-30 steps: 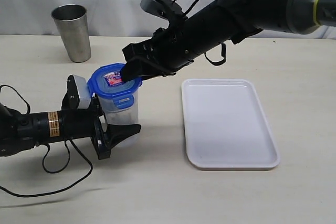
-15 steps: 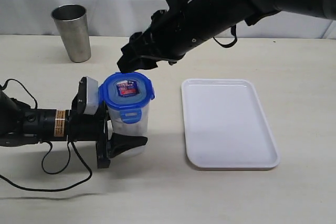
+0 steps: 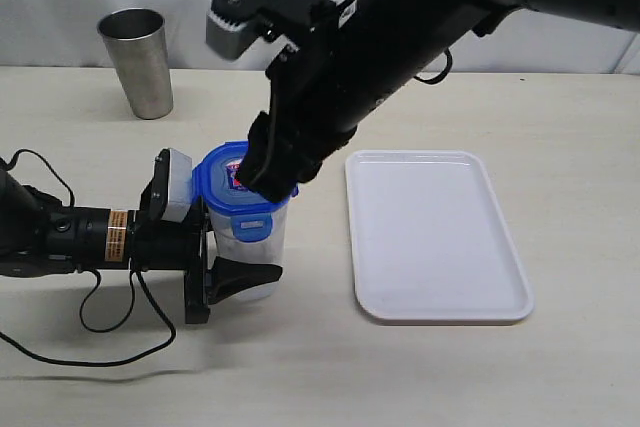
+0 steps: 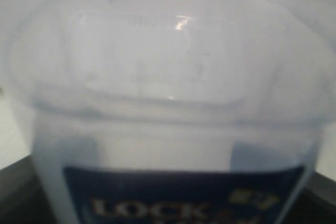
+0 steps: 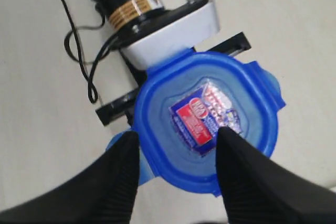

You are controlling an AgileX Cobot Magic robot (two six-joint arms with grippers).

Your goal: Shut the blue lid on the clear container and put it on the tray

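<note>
The clear container (image 3: 248, 247) stands upright on the table, and my left gripper (image 3: 243, 259) is shut around its lower body from the left. It fills the left wrist view, where the clear container (image 4: 168, 103) shows a dark label. The blue lid (image 3: 228, 197) rests on top of it, its flaps sticking outward. My right gripper (image 3: 262, 179) comes down from above, open. In the right wrist view the right gripper (image 5: 176, 137) has one finger over the blue lid (image 5: 205, 98) beside its sticker, the other beyond the rim. The white tray (image 3: 430, 237) lies to the right.
A shiny steel cup (image 3: 137, 62) stands at the back left of the table. The left arm's cable (image 3: 110, 327) loops over the table in front of that arm. The right arm reaches in from the upper right, above the tray's far end.
The right gripper lifted off the lid's side, turned to point downward and came down over the lid. The left gripper and the container shifted slightly to the right.
</note>
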